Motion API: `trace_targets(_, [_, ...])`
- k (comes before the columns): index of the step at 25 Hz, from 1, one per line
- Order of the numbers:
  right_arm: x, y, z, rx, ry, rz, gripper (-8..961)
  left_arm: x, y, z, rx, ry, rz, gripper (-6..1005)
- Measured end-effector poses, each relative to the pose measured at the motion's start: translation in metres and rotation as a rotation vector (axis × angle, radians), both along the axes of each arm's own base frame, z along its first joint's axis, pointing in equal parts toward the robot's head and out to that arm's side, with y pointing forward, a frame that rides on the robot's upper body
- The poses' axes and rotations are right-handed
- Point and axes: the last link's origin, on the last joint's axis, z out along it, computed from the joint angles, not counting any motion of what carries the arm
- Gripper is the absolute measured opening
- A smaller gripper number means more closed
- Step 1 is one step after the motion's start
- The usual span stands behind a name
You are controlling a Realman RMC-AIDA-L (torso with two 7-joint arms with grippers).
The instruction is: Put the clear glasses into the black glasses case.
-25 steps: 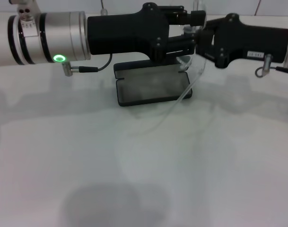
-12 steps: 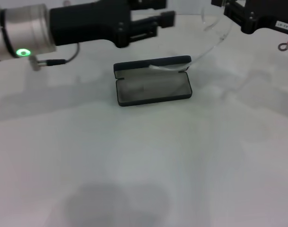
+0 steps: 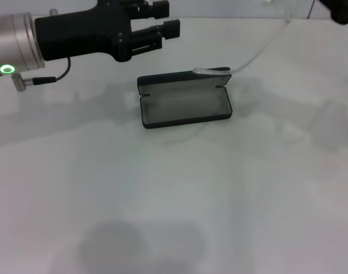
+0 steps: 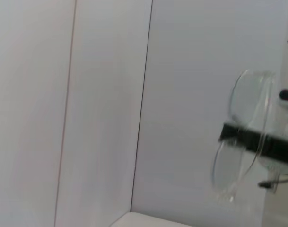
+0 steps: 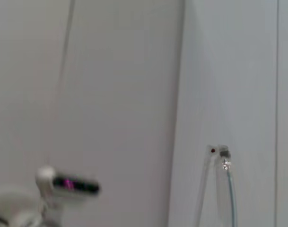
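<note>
**Glasses held high, one arm tip above the open case**

You see the clear glasses [image 3: 259, 48] hanging in the air at the far right, one transparent arm slanting down so its tip hangs high above the black glasses case [image 3: 185, 105]. From the left wrist camera the lenses [image 4: 243, 137] show face-on, with a dark bar across them where the right gripper [image 4: 257, 142] clamps them. In the head view only a black corner of that right gripper [image 3: 342, 11] shows at the top edge.

The case sits open on the white table [image 3: 174, 200], grey lining up, lid standing behind the tray.

Your left gripper [image 3: 162, 27] hovers above and left of the case, well apart from it, its fingers narrowly parted and holding nothing.
</note>
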Motion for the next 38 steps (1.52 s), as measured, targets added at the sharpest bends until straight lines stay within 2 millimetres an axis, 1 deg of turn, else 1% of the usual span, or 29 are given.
trace_targets(3, [-0.005, -0.003, 0.004, 0.015, 0.05, 0.036, 152, 0.001, -0.001, -0.004, -0.011, 0.009, -0.003, 483])
trace_targets(7, [-0.008, -0.001, 0.0, 0.03, 0.095, 0.045, 155, 0.008, -0.003, -0.02, -0.051, 0.037, -0.026, 483])
trace_targets(10, [-0.013, 0.006, -0.011, 0.036, 0.109, 0.049, 157, 0.016, -0.006, -0.037, -0.093, 0.078, -0.054, 483])
trace_targets(12, [-0.015, 0.009, -0.016, 0.039, 0.101, 0.047, 158, 0.02, -0.007, -0.043, -0.114, 0.097, -0.07, 484])
trace_targets(15, [-0.02, 0.02, -0.029, 0.038, 0.06, 0.012, 160, 0.027, -0.011, -0.051, -0.152, 0.105, -0.1, 484])
trace_targets(20, [-0.023, 0.032, -0.047, 0.037, -0.011, -0.039, 164, 0.033, -0.014, -0.051, -0.171, 0.091, -0.139, 485])
trace_targets(26, [-0.021, 0.038, -0.064, 0.031, -0.113, -0.071, 168, 0.034, -0.011, -0.044, -0.149, 0.076, -0.141, 485])
trace_targets(33, [-0.015, 0.038, -0.074, 0.02, -0.205, -0.068, 173, 0.036, -0.009, -0.039, -0.122, 0.082, -0.158, 486])
trace_targets(38, [-0.008, 0.036, -0.076, 0.002, -0.242, -0.081, 176, 0.036, -0.008, -0.038, -0.114, 0.078, -0.156, 487])
